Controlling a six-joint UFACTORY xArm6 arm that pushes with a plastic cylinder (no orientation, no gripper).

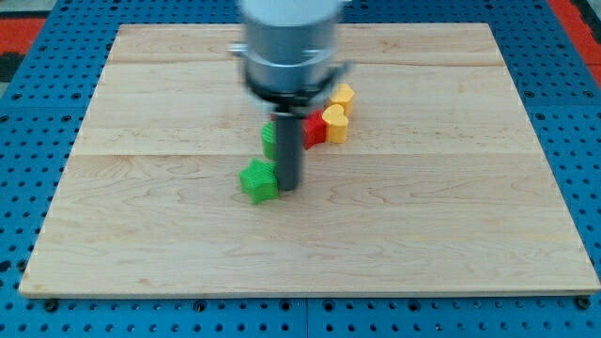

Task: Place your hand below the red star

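The red star (315, 129) lies near the middle of the wooden board, partly hidden behind my rod. My tip (289, 186) rests on the board below and slightly left of the red star, right next to a green star (258, 180) on its left. Another green block (269, 139) shows just left of the rod, its shape partly hidden. A yellow block (335, 123) touches the red star on its right, and a second yellow block (343, 96) sits just above that one.
The wooden board (451, 216) lies on a blue perforated table (28, 122). The arm's grey body (289, 47) hangs over the board's upper middle and hides part of it.
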